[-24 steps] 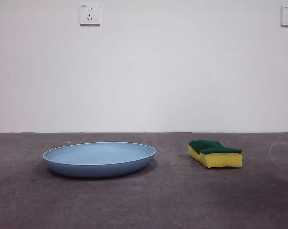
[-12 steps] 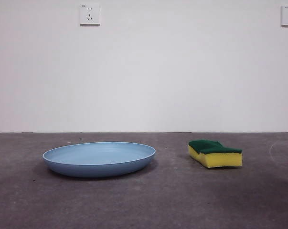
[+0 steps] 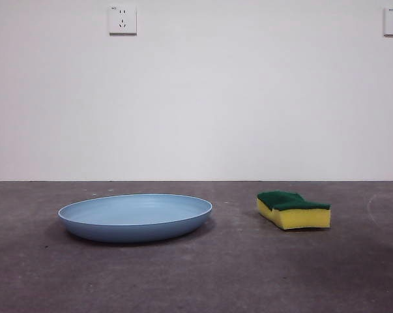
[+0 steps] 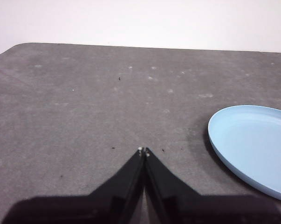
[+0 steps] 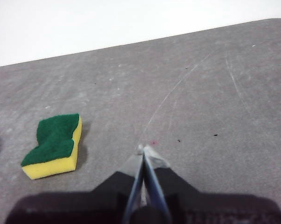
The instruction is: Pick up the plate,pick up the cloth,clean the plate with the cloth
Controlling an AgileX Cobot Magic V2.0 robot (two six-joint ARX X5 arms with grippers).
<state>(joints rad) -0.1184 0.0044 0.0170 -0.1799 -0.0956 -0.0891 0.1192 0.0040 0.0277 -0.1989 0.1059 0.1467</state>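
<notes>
The light-blue plate [image 3: 135, 217] lies flat on the dark grey table, left of centre in the front view. The cloth [image 3: 292, 208], a yellow sponge with its green layer up, rests on the table to the plate's right. My left gripper [image 4: 143, 151] is shut and empty above bare table, with the plate [image 4: 254, 144] off to one side and apart from it. My right gripper [image 5: 144, 150] is also shut and empty, and the cloth [image 5: 54, 145] lies well clear of its tips. Neither arm shows in the front view.
A white wall stands behind the table's far edge, with two sockets [image 3: 122, 19] high up. The table's rounded corners [image 4: 19, 46] show in both wrist views. Faint scratches mark the tabletop [image 5: 196, 93].
</notes>
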